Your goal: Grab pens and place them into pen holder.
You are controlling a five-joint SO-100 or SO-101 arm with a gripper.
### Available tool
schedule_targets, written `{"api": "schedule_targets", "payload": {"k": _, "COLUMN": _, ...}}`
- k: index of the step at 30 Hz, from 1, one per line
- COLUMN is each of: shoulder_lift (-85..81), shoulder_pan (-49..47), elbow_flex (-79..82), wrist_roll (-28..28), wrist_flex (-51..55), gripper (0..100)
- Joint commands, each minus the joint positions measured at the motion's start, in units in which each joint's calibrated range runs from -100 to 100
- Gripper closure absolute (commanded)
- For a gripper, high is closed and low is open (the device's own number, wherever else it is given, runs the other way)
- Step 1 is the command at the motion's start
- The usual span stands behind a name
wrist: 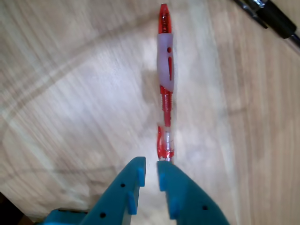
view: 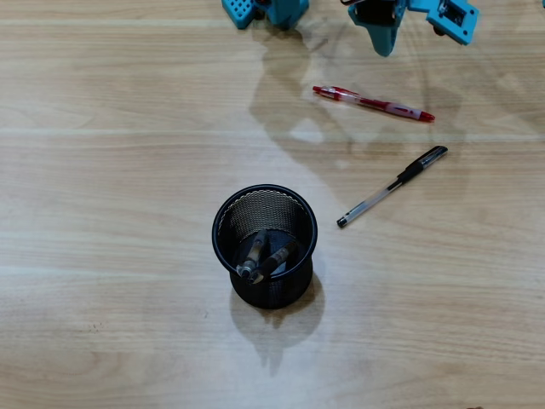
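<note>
With two pens already dropped into the pen holder [view: 265, 245] at mid-bench, the teal pincer [wrist: 151, 169], nearly closed and empty, hovers over the near end of the red pen [view: 373, 104], apparently lining up its next grab

In the overhead view the arm [view: 375, 17] is cut off by the top edge, so only its teal lower parts show. Two pens [view: 264, 257] stand inside the mesh cup [view: 221, 223], most of each seen through its open top (their colours cannot be told). In the wrist view the black pen [wrist: 274, 16] is cut off at the top right corner. The red pen [wrist: 165, 89] is a little blurred, its near end hidden behind the jaws, whose base the bottom edge cuts off.
</note>
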Motion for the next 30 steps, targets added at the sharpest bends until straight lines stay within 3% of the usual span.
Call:
{"api": "schedule_targets", "payload": {"k": 1, "shoulder_lift": 1.5, "shoulder_pan": -1.6, "elbow_flex": -2.7, "wrist_roll": -0.6, "wrist_flex": -0.6, "gripper": 80}}
{"api": "schedule_targets", "payload": {"k": 4, "shoulder_lift": 3.4, "shoulder_pan": -2.5, "elbow_flex": -4.9, "wrist_roll": -0.6, "wrist_flex": -0.6, "gripper": 69}}
{"api": "schedule_targets", "payload": {"k": 20, "shoulder_lift": 15.5, "shoulder_pan": -3.6, "elbow_flex": -8.0, "wrist_roll": -2.5, "wrist_flex": -0.8, "gripper": 74}}
{"api": "schedule_targets", "payload": {"k": 30, "shoulder_lift": 24.5, "shoulder_pan": -3.6, "elbow_flex": -7.7, "wrist_roll": -2.8, "wrist_flex": -10.0, "gripper": 74}}
